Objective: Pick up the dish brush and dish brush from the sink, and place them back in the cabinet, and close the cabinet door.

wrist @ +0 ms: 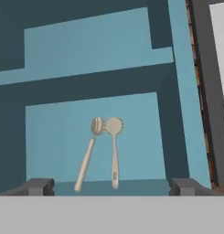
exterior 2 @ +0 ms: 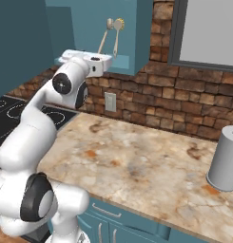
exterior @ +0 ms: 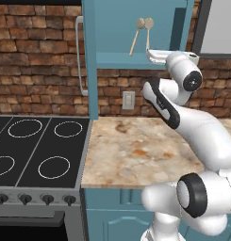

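Note:
Two beige dish brushes stand side by side in the cabinet (wrist: pixel 86 59), heads up and leaning on its light blue back wall. The left dish brush (wrist: pixel 88 157) (exterior: pixel 136 36) (exterior 2: pixel 103 40) tilts, and the right dish brush (wrist: pixel 114 155) (exterior: pixel 147 34) (exterior 2: pixel 116 40) stands nearly upright. My gripper (wrist: pixel 111 186) (exterior: pixel 155 55) (exterior 2: pixel 72 57) hovers at the front edge of the cabinet's bottom board, facing the brushes, open and holding nothing. The cabinet door (exterior: pixel 91 56) (exterior 2: pixel 18 42) stands swung open on the left, with its silver bar handle (exterior: pixel 79 56) showing. The sink is out of view.
A marbled counter (exterior: pixel 136 150) lies below the cabinet, with a black stovetop (exterior: pixel 37 150) to its left. On the brick wall sits a wall socket (exterior: pixel 128 100). At the counter's right end stands a grey canister (exterior 2: pixel 225 159), beneath a dark window frame (exterior 2: pixel 208 61).

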